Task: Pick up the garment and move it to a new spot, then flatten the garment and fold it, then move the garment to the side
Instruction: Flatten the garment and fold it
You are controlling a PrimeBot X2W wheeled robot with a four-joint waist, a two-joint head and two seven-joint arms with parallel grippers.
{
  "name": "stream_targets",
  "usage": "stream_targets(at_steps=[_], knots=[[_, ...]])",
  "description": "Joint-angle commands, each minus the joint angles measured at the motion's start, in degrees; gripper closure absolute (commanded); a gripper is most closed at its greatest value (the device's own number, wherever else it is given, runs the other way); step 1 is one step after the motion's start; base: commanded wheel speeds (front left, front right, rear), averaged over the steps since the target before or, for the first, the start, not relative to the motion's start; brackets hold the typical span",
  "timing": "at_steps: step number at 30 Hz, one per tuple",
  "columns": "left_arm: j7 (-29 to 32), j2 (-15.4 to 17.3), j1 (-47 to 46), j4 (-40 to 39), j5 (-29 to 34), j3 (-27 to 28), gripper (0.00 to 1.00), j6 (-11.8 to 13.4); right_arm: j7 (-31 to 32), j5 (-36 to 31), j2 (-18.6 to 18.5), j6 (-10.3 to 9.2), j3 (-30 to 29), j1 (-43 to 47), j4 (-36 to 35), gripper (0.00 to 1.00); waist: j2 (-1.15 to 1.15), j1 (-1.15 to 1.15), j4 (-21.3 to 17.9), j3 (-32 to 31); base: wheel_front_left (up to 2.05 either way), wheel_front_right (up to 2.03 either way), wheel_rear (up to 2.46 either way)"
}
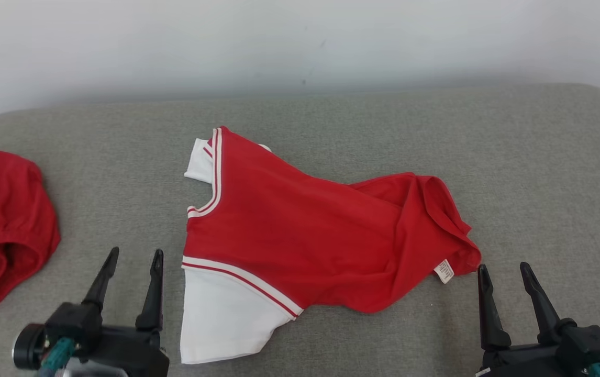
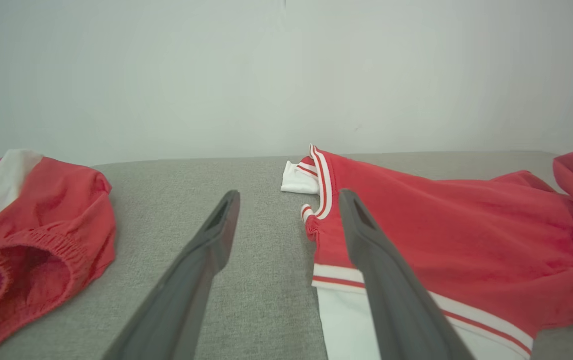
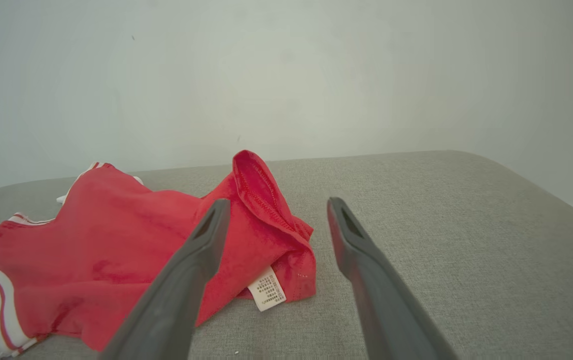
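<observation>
Two pincers sit low in my head view, the left pincer point(image 1: 136, 254) and the right pincer point(image 1: 504, 267), both spread wide and holding nothing, fingers pointing up over the grey surface point(image 1: 541, 173). Between them, near the middle, lies the red-and-white T-shirt point(image 1: 300, 230). Its collar is toward the left and one white sleeve is spread toward me. The hem end at the right is bunched and turned over, so its care label point(image 1: 444, 271) shows. A pair of red shorts point(image 1: 7, 220) lies crumpled at the far left, well apart from the T-shirt. On the left wrist view, the left pincer point(image 2: 289, 197) gapes just beside the collar of the T-shirt point(image 2: 441, 225), with the red shorts point(image 2: 41, 225) off to its left. On the right wrist view, the right pincer point(image 3: 277, 202) stands open near the rumpled hem, the care label point(image 3: 266, 291) just ahead. Whether the relocation is done I cannot tell. By my read the T-shirt is neither flat nor folded, so flattening, folding and the move aside all remain.
</observation>
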Motion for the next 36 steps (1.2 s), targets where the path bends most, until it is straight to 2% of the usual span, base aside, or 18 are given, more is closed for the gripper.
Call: stream_targets(at_steps=[1,10,22,23,24,31,36], knots=[[-0.18,0.63,-1.45,0.67,-0.54,-0.28,0.0,0.07,-0.03,-0.03,0.09,0.07,0.11,-0.68,0.11,0.0,0.0,-0.01,-1.01,0.71,0.0,0.0,0.0],[-0.19,5.22,-9.34,13.57,-4.03,-8.2,0.0,0.09,-0.03,0.34,0.31,0.07,0.4,-1.95,1.73,0.0,0.0,-0.01,-5.37,2.62,0.0,0.0,0.0],[1.55,7.59,-15.67,28.08,-11.06,-16.18,0.0,0.1,-0.03,1.43,0.39,0.06,0.54,-2.37,2.63,0.0,0.0,-0.01,-8.03,3.6,0.0,0.0,0.0],[1.46,7.74,-16.13,28.48,-11.82,-16.89,0.79,0.09,-0.03,1.43,0.39,0.06,0.46,-2.38,2.64,0.0,0.0,-0.01,-8.07,3.6,0.0,0.0,0.0],[1.27,7.88,-16.48,28.84,-12.63,-17.57,1.0,0.1,-0.03,1.4,0.39,0.07,0.35,-2.42,2.71,0.0,0.0,-0.01,-8.06,3.57,0.0,0.0,0.0],[0.25,8.13,-17.86,29.65,-16.04,-20.73,1.0,0.1,-0.03,1.4,0.37,0.07,-0.41,-1.61,2.95,0.0,0.0,-0.01,-6.32,2.27,0.0,0.0,0.0],[-0.17,8.02,-15.81,27.06,-16.74,-18.73,1.0,0.45,-0.03,1.57,0.36,0.06,-1.25,-0.55,2.84,0.0,0.0,-0.01,-3.25,1.01,0.0,0.0,0.0]])
